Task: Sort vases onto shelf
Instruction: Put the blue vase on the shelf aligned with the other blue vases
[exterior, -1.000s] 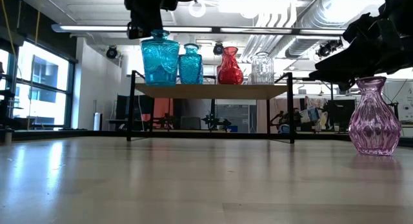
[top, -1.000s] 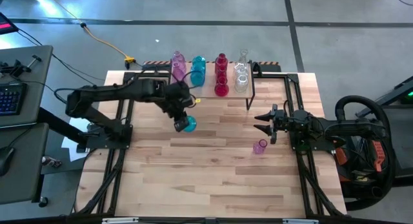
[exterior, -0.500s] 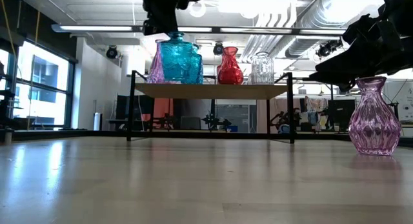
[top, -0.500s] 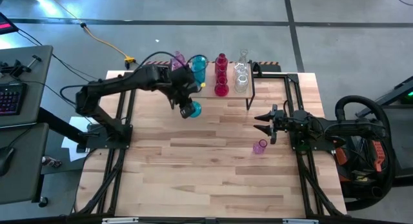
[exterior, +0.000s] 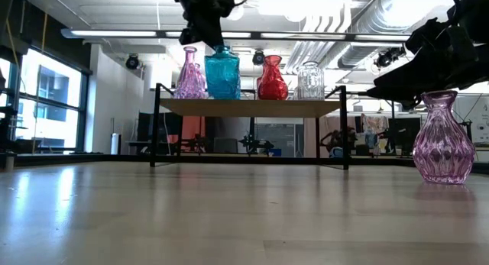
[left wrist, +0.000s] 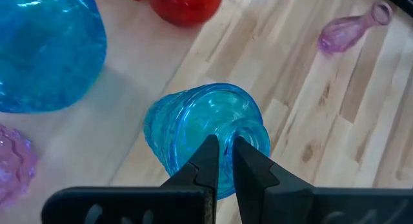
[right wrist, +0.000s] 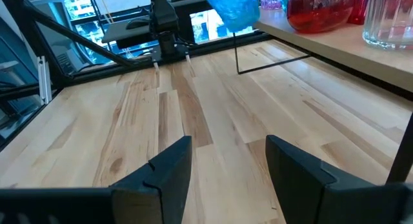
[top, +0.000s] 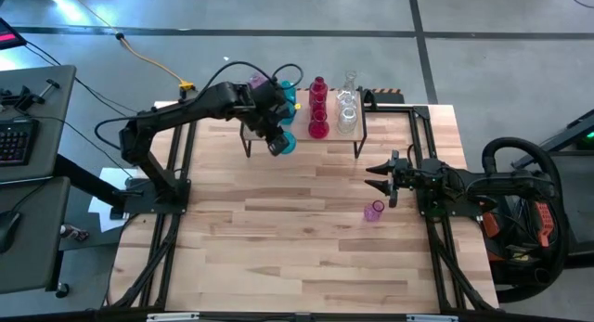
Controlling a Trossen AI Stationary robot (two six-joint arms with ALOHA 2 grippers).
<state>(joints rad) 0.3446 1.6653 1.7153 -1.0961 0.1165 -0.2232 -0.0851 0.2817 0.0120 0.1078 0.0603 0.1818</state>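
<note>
**One teal vase held at the shelf's front edge**

One teal vase [left wrist: 206, 137] hangs in your left gripper [left wrist: 222, 153], fingers pinched tight on its rim, by the front edge of the shelf [top: 345, 139]. On the shelf stand pink, teal, red and clear vases. Your right gripper [top: 375, 174] waits half open over the table [top: 278, 238], near a lone pink vase [top: 373, 210].

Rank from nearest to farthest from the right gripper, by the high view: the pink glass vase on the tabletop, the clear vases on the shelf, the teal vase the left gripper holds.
1. Pink glass vase, on the tabletop just beside the right gripper.
2. Clear glass vases, at the shelf's right end.
3. Teal glass vase, held by the left gripper at the shelf's front edge.
</note>
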